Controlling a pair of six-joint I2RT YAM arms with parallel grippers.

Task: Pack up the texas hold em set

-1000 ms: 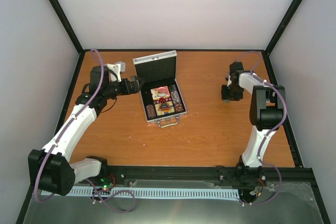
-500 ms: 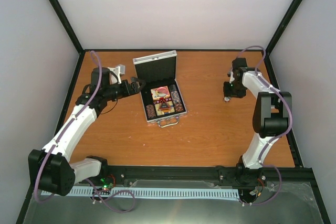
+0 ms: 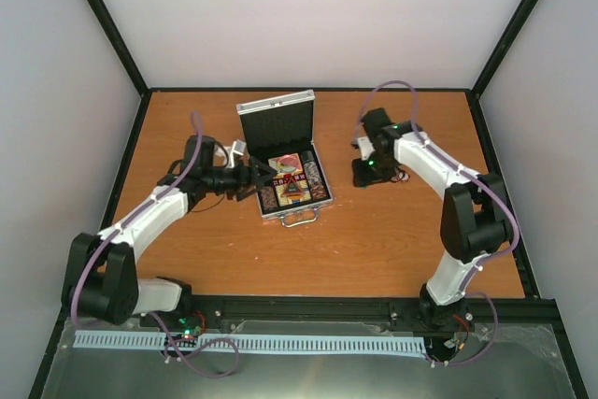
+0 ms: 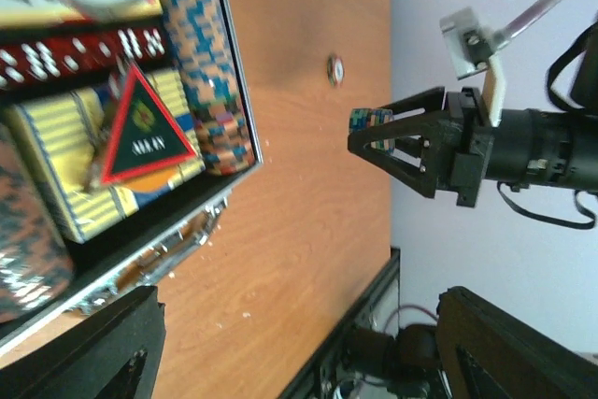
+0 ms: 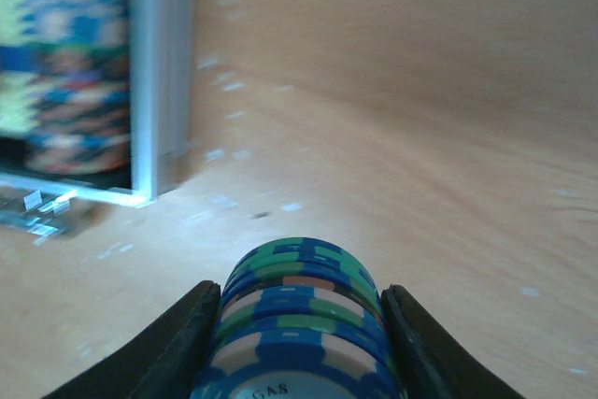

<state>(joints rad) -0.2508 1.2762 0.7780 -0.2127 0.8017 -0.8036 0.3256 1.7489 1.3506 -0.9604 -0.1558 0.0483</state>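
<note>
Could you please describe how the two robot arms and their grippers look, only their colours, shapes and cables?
The left arm and right arm have white links between bulky black joints. A thin purple cable loops along each. The left gripper and right gripper are black, the right's tapering fingers open-framed like trusses.

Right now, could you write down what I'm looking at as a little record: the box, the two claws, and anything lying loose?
case: open on the table, lid upright at the far side
inside the case: chip rows and a triangular button
left gripper: open, empty, at the case's left edge
right gripper: shut on a chip stack, right of the case and apart from it
loose: a small disc on the bare wood
not yet packed: the held chip stack and the disc; lid not closed
</note>
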